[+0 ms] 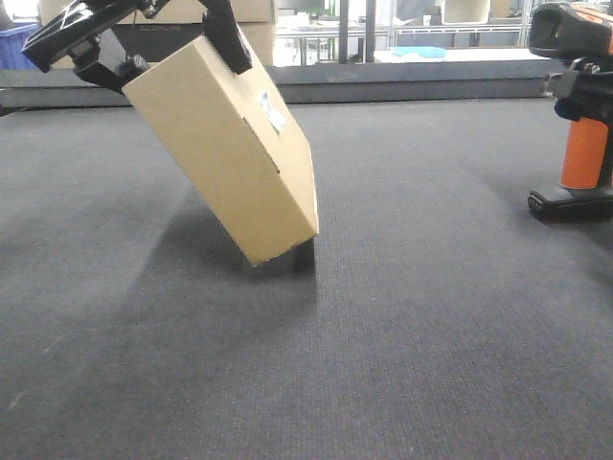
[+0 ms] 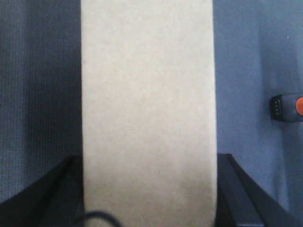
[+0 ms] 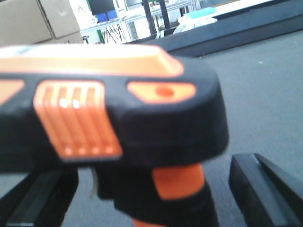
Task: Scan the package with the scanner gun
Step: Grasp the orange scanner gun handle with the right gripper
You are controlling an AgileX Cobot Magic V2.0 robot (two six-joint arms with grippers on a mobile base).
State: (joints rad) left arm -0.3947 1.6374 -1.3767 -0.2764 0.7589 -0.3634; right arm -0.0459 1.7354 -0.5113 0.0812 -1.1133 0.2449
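The package [image 1: 230, 144], a plain brown box with a small white label [image 1: 273, 110], hangs tilted at the upper left, its lowest corner at or just above the dark mat [image 1: 383, 335]. My left gripper [image 1: 163, 53] is shut on its upper end. In the left wrist view the package [image 2: 147, 104] fills the space between both fingers [image 2: 236, 198]. The scanner gun [image 1: 584, 153] stands on its black base at the far right. My right gripper [image 1: 578, 86] is open around its neck. Close up, the scanner gun [image 3: 142, 123] sits between the spread fingers [image 3: 265, 189], with gaps on both sides.
A raised dark ledge [image 1: 383, 81] runs along the back of the mat. Larger cardboard boxes [image 3: 33, 19] and metal racks stand behind it, with a blue bin [image 1: 14, 43] at the far left. The scanner's base [image 2: 286, 108] shows to the right of the package.
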